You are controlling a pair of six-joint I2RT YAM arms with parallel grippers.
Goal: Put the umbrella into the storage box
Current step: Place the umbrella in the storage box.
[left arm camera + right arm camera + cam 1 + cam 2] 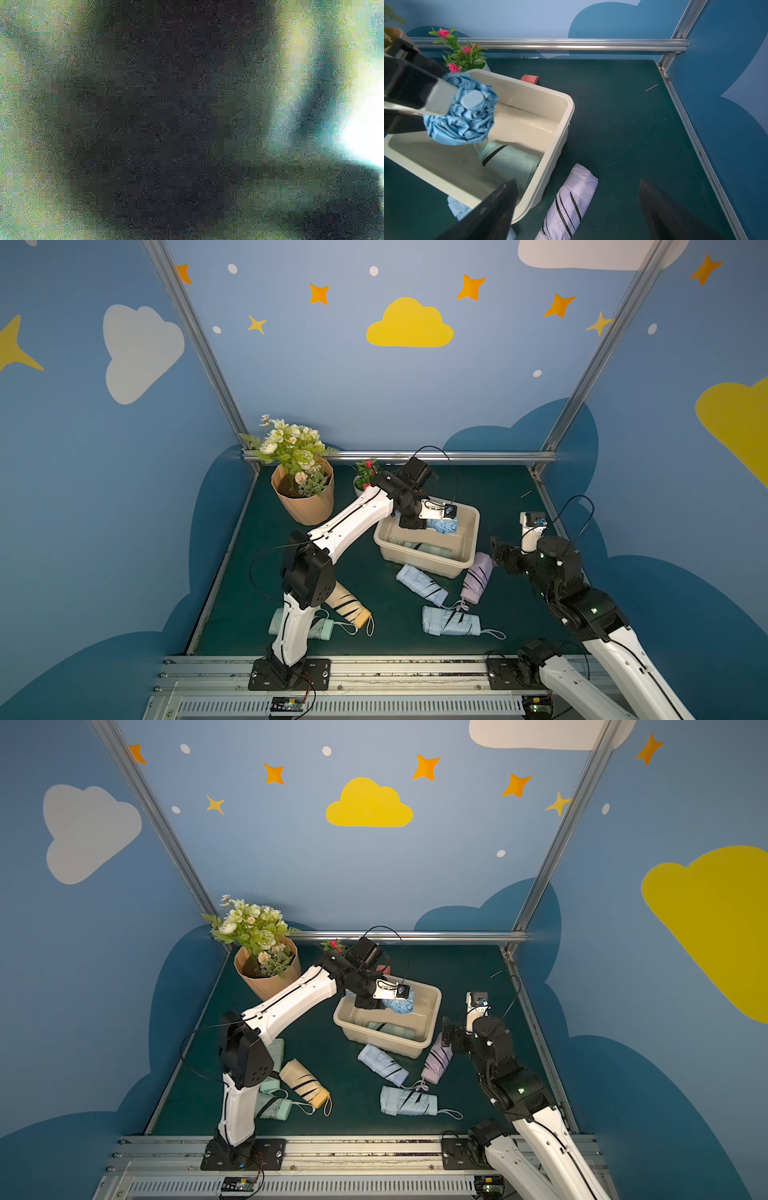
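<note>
You have smooth, glossy plastic on the storage box (560, 116); crumpled matt cloth on the blue umbrella (467, 124) in your left gripper (438, 523); matt table (612, 124); metal rail (571, 44).

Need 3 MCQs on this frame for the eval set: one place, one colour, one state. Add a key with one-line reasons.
1. Where is the lilac umbrella?
A) lying on the table beside the storage box
B) inside the storage box
C) held in the air

2. What colour is the umbrella held by the left gripper?
A) beige
B) lilac
C) blue

3. What state is the right gripper in?
A) shut on the lilac umbrella
B) open, holding nothing
C) shut on the box rim

Key:
1 A: the right wrist view shows it lying on the green table, outside the box wall.
2 C: the left gripper clamps a blue umbrella over the storage box.
3 B: its fingers stand wide apart and grip nothing.
</note>
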